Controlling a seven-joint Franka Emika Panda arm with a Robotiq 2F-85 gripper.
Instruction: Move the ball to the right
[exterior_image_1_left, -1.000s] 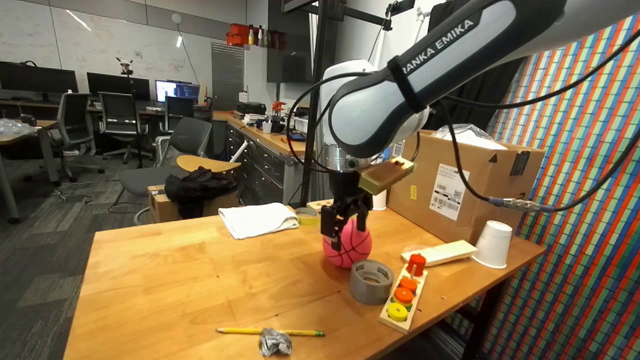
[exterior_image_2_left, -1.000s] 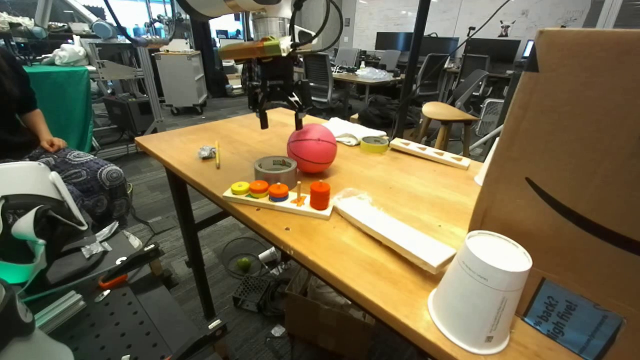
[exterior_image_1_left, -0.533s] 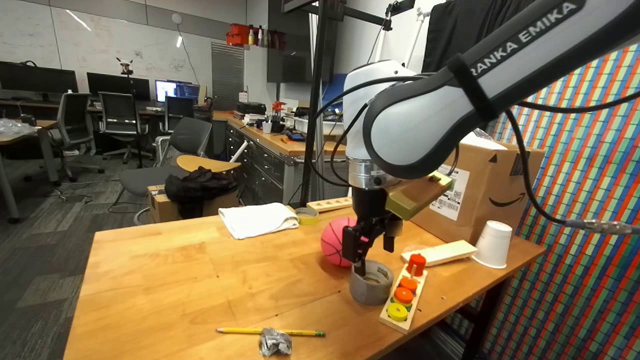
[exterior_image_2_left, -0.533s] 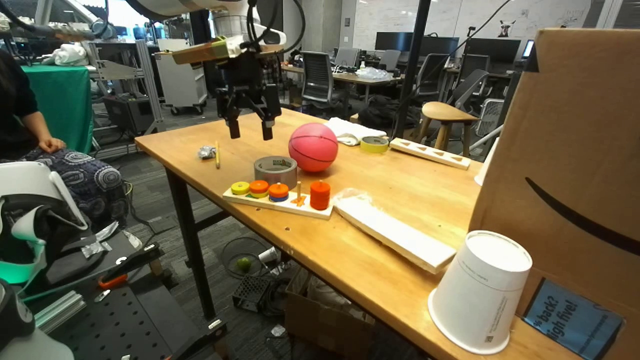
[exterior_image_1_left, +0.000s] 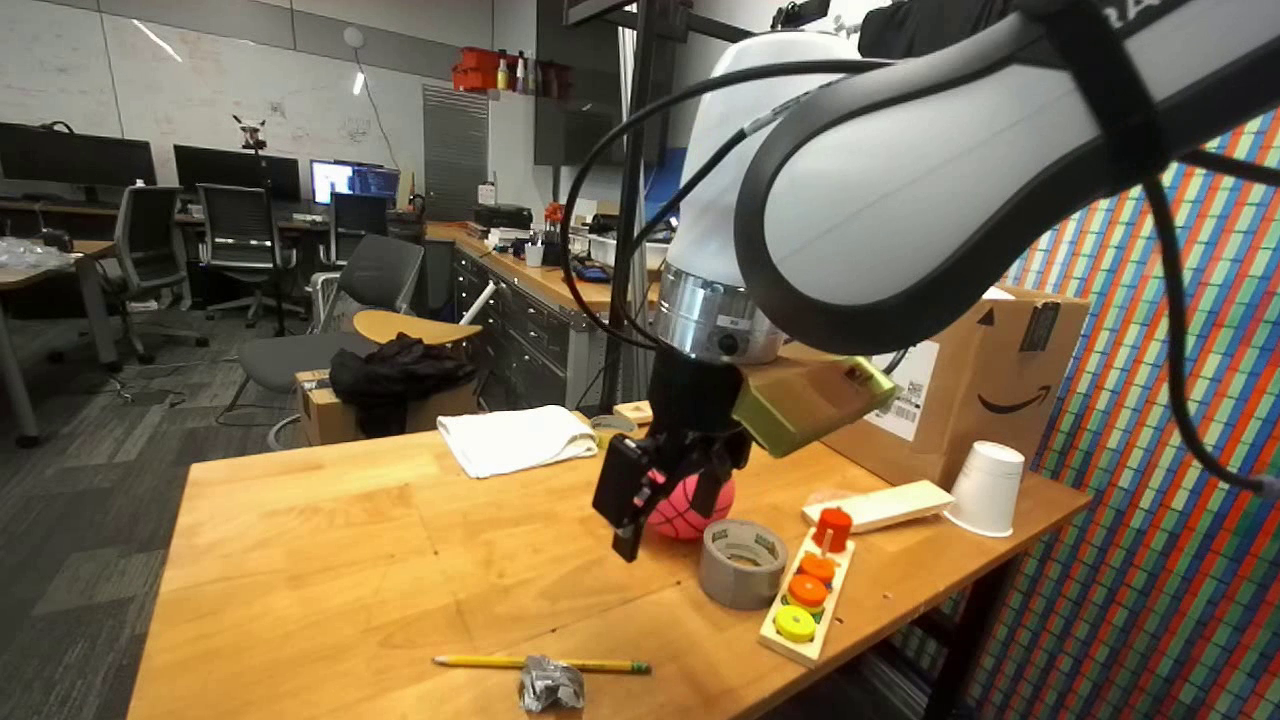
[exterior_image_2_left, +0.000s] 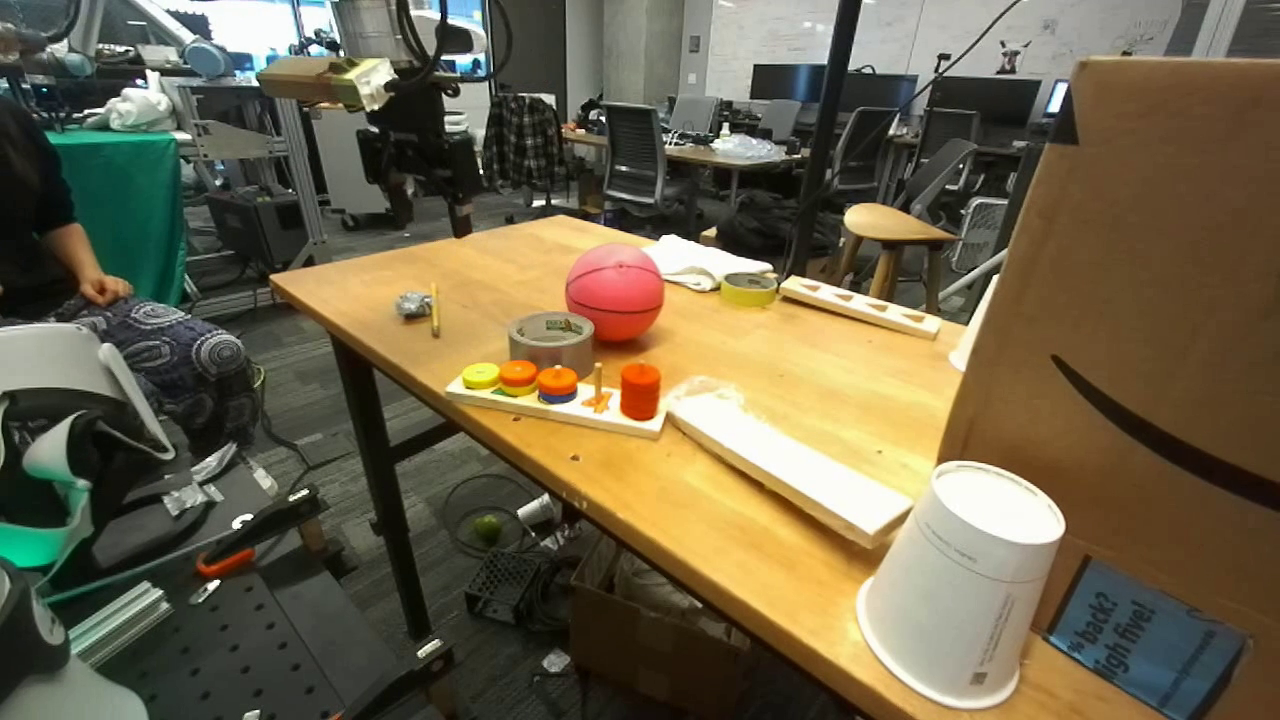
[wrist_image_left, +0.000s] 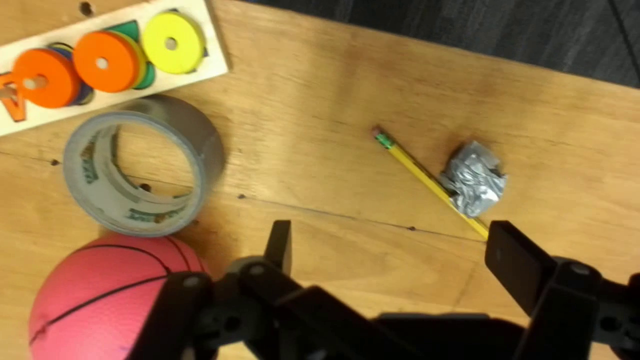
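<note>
The pink ball (exterior_image_2_left: 615, 292) with black lines rests on the wooden table, just behind the grey tape roll (exterior_image_2_left: 552, 343). In an exterior view the ball (exterior_image_1_left: 697, 512) is partly covered by my gripper (exterior_image_1_left: 665, 523). My gripper is open and empty, in the air above the table and to one side of the ball. It also shows in an exterior view (exterior_image_2_left: 430, 220), left of the ball and higher. In the wrist view the ball (wrist_image_left: 105, 305) is at the lower left, outside the open fingers (wrist_image_left: 392, 242), with bare wood between them.
A peg board with coloured discs (exterior_image_1_left: 808, 590) lies beside the tape roll. A yellow pencil (wrist_image_left: 425, 175) and a crumpled foil lump (wrist_image_left: 474, 179) lie ahead of the fingers. A white cloth (exterior_image_1_left: 515, 440), yellow tape (exterior_image_2_left: 748, 289), white cup (exterior_image_2_left: 962, 585) and cardboard box (exterior_image_2_left: 1110, 300) stand around.
The open gripper has moved from above the ball, past the tape roll, to the ball's side, leftward in both exterior views over the last second. The ball has shifted slightly.
</note>
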